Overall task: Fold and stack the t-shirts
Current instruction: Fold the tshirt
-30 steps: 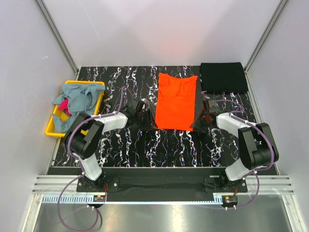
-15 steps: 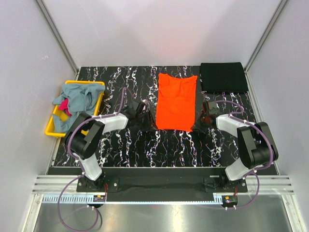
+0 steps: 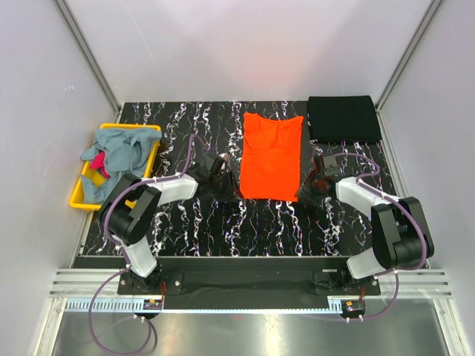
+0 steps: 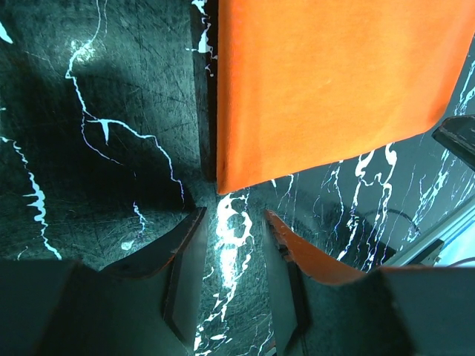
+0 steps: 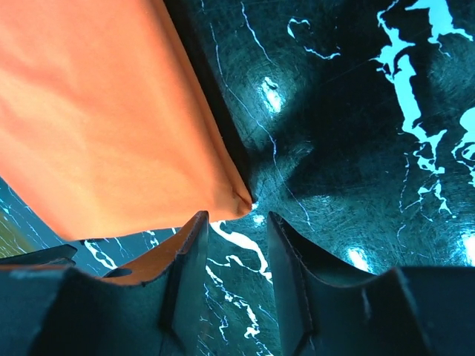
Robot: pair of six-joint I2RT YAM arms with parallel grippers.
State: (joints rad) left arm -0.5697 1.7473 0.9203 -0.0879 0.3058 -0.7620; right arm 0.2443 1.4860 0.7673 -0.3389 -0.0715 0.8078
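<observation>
The bright orange t-shirt [image 3: 272, 156] lies flat, folded into a long strip, at the table's centre. My left gripper [image 3: 226, 189] is open and empty at its near left corner [image 4: 226, 182], with bare table between the fingers [image 4: 185, 252]. My right gripper [image 3: 306, 189] is open and empty at the near right corner [image 5: 241, 200]. A folded black t-shirt [image 3: 343, 119] lies at the back right. A grey-blue t-shirt [image 3: 122, 152] and a magenta one [image 3: 99, 165] lie crumpled in the yellow bin [image 3: 77, 199].
The yellow bin stands at the table's left edge. The black marble table [image 3: 223, 230] shows in front of the orange shirt. White walls and metal posts close in the back and sides.
Both grippers have barely moved, staying at the near corners of the orange shirt. The shirt has not moved.
</observation>
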